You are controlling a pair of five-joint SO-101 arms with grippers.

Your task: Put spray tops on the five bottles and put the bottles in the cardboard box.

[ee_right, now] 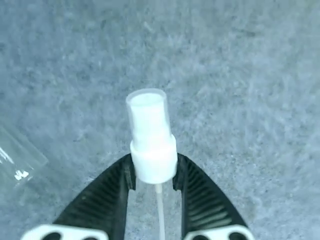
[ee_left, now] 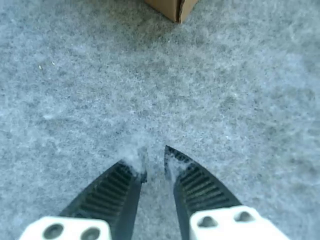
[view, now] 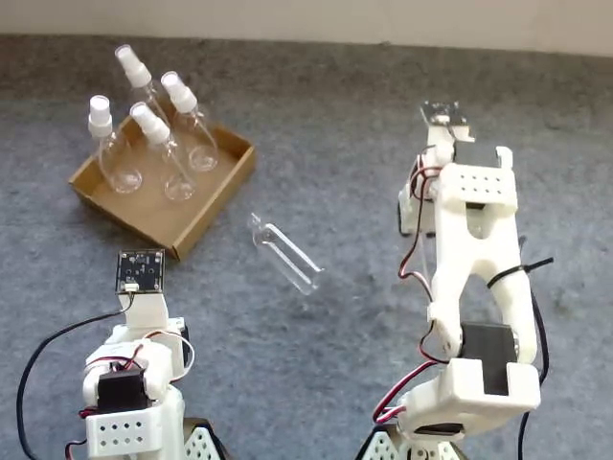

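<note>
Grey carpet [view: 335, 115] | right gripper [ee_right: 154, 161] clamps spray top [ee_right: 150, 130] | left gripper [ee_left: 155, 162] shut | uncapped bottle [view: 285, 254] beside cardboard box [view: 218, 203]

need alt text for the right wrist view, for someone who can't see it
The right gripper is shut on a white spray top with a clear cap, its thin tube running back between the black fingers. Behind it is the grey felt table cover, with part of a clear bottle lying nearby.
</note>
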